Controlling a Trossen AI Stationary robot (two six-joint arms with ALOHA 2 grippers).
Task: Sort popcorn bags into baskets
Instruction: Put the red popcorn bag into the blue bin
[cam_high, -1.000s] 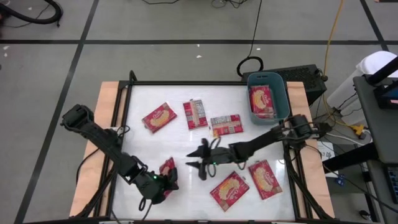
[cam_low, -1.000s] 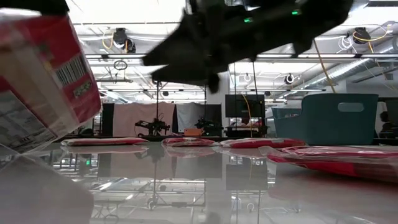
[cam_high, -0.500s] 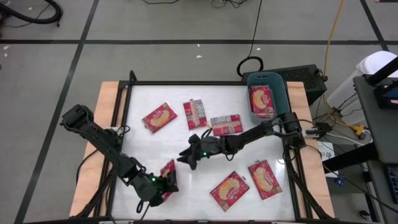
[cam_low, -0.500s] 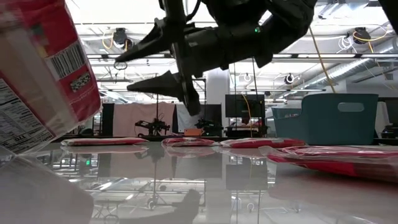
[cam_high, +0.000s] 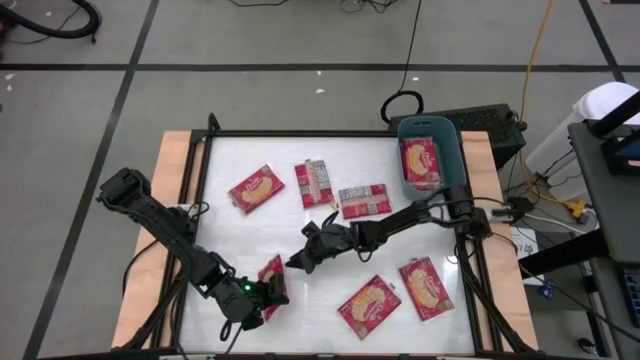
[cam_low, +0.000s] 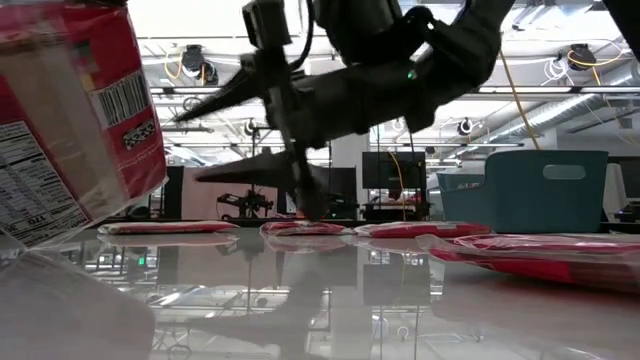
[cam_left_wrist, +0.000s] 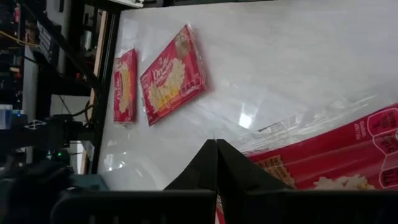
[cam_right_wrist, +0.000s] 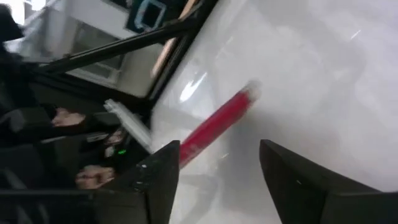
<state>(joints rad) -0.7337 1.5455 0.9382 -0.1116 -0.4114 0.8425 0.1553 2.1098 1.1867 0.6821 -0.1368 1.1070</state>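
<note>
My left gripper (cam_high: 258, 300) is near the table's near edge and is shut on a red popcorn bag (cam_high: 270, 281). That bag fills the left of the low view as a tilted popcorn bag (cam_low: 70, 120) with its label side showing. My right gripper (cam_high: 297, 258) is open, just right of the bag and pointing at it. It shows as the right gripper (cam_low: 215, 135) in the low view. The teal basket (cam_high: 455, 160) stands at the far right corner with one bag (cam_high: 422, 162) inside. Several more bags lie flat on the table. My left gripper (cam_left_wrist: 216, 152) pinches the popcorn bag by its edge (cam_left_wrist: 267, 171) between the two shut fingers. The fingers themselves hide the exact spot. The bag stands on edge and tilted beside the fingers. I cannot tell whether its lower end touches the table.
Flat bags lie at the far left (cam_high: 255, 188), far middle (cam_high: 317, 183) and middle (cam_high: 363, 201). Two more lie at the near right (cam_high: 368, 305) (cam_high: 425, 288). A black frame (cam_high: 300, 133) runs along the table's edge. Bare tabletop lies between the two grippers and the far bags.
My right gripper has travelled toward the table's left edge, closing on the bag that my left gripper holds. It has come nearer the low camera and stays open. The held bag has shifted slightly in my left gripper's hold.
</note>
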